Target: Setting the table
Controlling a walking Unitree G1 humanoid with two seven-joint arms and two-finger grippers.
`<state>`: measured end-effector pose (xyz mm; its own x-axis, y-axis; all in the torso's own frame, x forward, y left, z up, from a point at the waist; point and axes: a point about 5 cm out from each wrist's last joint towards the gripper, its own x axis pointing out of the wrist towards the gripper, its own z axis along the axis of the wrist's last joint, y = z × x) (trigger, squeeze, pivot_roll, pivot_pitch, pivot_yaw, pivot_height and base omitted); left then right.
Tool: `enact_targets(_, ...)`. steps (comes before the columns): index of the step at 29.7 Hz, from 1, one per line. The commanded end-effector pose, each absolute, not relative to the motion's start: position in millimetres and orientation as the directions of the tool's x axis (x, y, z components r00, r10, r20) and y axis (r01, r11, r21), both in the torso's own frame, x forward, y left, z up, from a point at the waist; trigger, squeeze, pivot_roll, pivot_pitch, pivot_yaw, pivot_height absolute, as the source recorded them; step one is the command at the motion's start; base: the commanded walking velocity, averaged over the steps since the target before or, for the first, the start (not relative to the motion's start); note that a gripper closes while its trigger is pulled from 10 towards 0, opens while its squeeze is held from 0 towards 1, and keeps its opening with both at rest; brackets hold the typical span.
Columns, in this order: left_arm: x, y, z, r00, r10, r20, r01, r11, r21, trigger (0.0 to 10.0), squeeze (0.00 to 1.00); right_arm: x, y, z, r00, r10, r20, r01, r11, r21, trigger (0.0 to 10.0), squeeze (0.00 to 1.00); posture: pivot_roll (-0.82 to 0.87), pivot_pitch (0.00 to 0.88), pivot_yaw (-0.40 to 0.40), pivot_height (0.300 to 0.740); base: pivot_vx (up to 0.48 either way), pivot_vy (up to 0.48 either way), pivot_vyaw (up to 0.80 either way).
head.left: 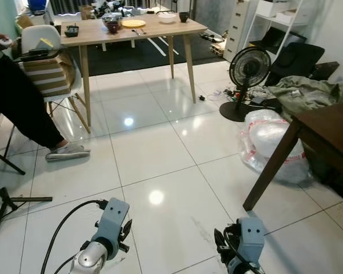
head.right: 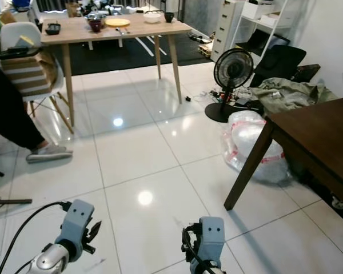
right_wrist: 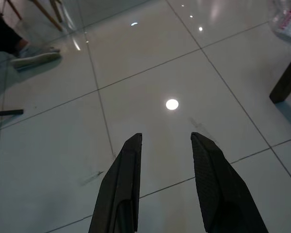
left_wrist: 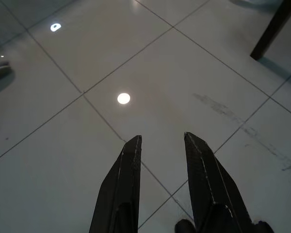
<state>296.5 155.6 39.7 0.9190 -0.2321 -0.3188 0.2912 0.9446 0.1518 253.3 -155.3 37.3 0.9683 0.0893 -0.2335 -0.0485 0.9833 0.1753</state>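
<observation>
Both arms are down and idle while you stand off from the work. Left gripper (left_wrist: 162,184) and right gripper (right_wrist: 165,184) are each released, fingers parted, nothing between them, both pointing at bare floor tiles (head.left: 160,154). My read: carry posture, since there's nothing to grasp at this range.

Your target is the light wooden table (head.left: 177,27) at the far end of the room, well apart from you, across open floor. The tableware sits on top, apparently staged for laying out:
- 1 yellow plate (head.left: 134,23), mid-table
- 1 metal bowl (head.left: 112,19), just beside the plate
- 1 white bowl (head.left: 167,17), toward the right end
- 1 dark cup (head.left: 184,16), near the right corner
- 1 small dark dish (head.left: 71,31), at the left end

There are utensils near the plate, too small to count.

Other things:
- 1 white chair (head.left: 43,40) at the table's left end, with a striped cardboard box
- 1 person seated at the left edge, leg (head.left: 20,103) stretched onto the floor beside your route
- 1 fan (head.left: 248,68), 1 plastic bag (head.left: 268,137) and 1 dark table (head.left: 331,128) on your right

Judgement: step in hand is the approach. Keep left of the dark table's leg and clear of the person's foot.
</observation>
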Motion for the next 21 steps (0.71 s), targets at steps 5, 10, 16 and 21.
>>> enact_targets(5,294.0,155.7,34.0,0.914,-0.231,-0.333,0.295,0.943,0.156,10.0,0.00,249.3,-156.2,32.8,0.965,0.085,-0.249,-0.039,0.982,0.184,10.0,0.00,-0.01,0.116,0.069,0.740,0.461,0.000,0.00)
enact_targets(10,294.2,155.7,34.2,0.915,-0.230,-0.331,0.293,0.943,0.157,10.0,0.00,249.6,-156.3,32.8,0.965,0.087,-0.249,-0.041,0.983,0.181,10.0,0.00,-0.01,0.117,0.069,0.740,0.461,0.000,0.00)
enact_targets(16,294.7,156.0,34.3,0.916,-0.228,-0.330,0.292,0.943,0.158,10.0,0.00,250.0,-155.8,32.9,0.964,0.088,-0.251,-0.044,0.983,0.179,10.0,0.00,-0.01,0.117,0.069,0.740,0.461,0.000,0.00)
enact_targets(21,295.1,156.1,34.3,0.917,-0.228,-0.328,0.292,0.943,0.158,10.0,0.00,250.3,-155.5,32.8,0.964,0.089,-0.251,-0.044,0.983,0.179,10.0,0.00,-0.01,0.118,0.069,0.740,0.461,0.000,0.00)
